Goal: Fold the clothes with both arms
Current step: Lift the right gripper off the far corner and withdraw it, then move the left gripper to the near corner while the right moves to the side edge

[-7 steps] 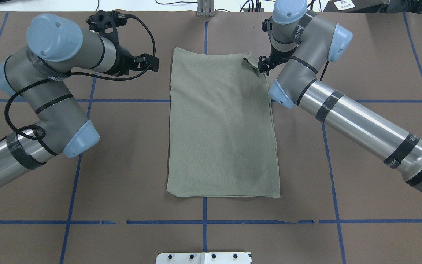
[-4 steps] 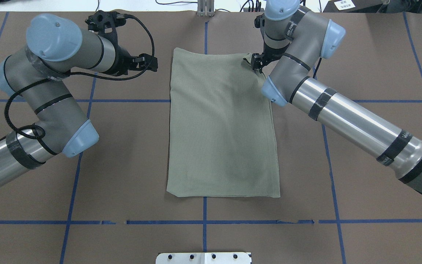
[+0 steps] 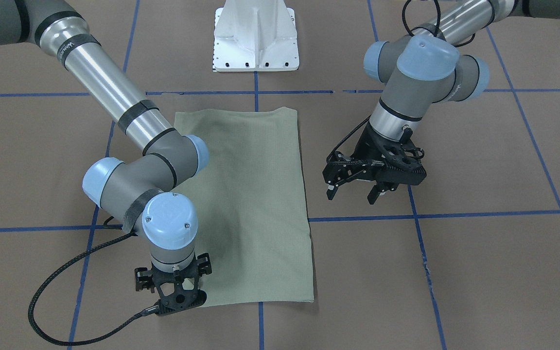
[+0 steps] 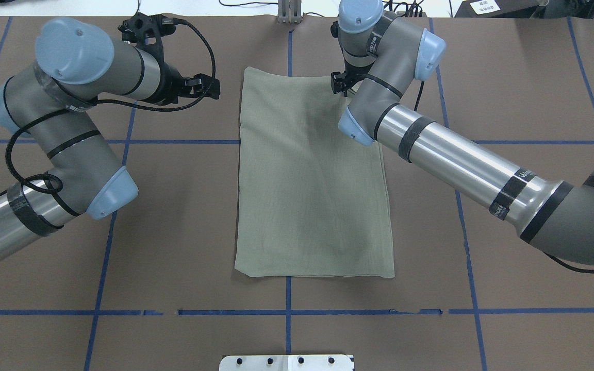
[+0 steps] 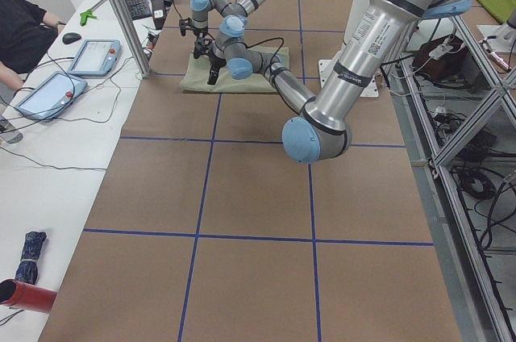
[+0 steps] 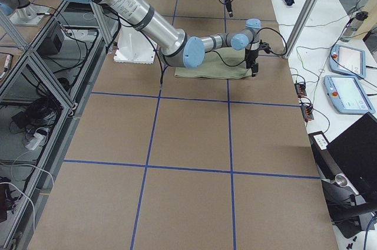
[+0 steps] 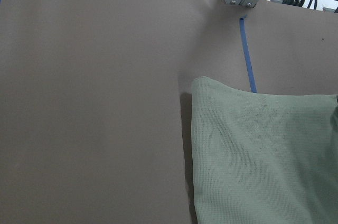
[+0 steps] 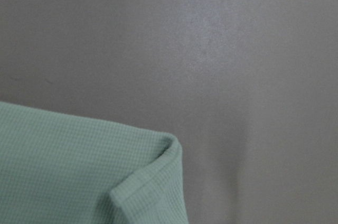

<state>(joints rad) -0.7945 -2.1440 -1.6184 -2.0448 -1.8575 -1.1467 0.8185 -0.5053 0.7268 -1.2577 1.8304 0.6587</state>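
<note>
Right gripper [image 4: 341,83]: was shifted inward over the shirt [image 4: 312,180] corner; jaws open.
Left gripper [image 3: 352,193]: held aside, jaws spread.
Fold: judged just begun.

Shirt [image 4: 312,180] sage-green, seemingly waffle-knit; table [image 4: 534,77] brown, blue-gridded.

Grey tubular arms [image 4: 457,159], light blue joint caps [image 4: 75,49], black braided cables [image 4: 7,157].
</note>
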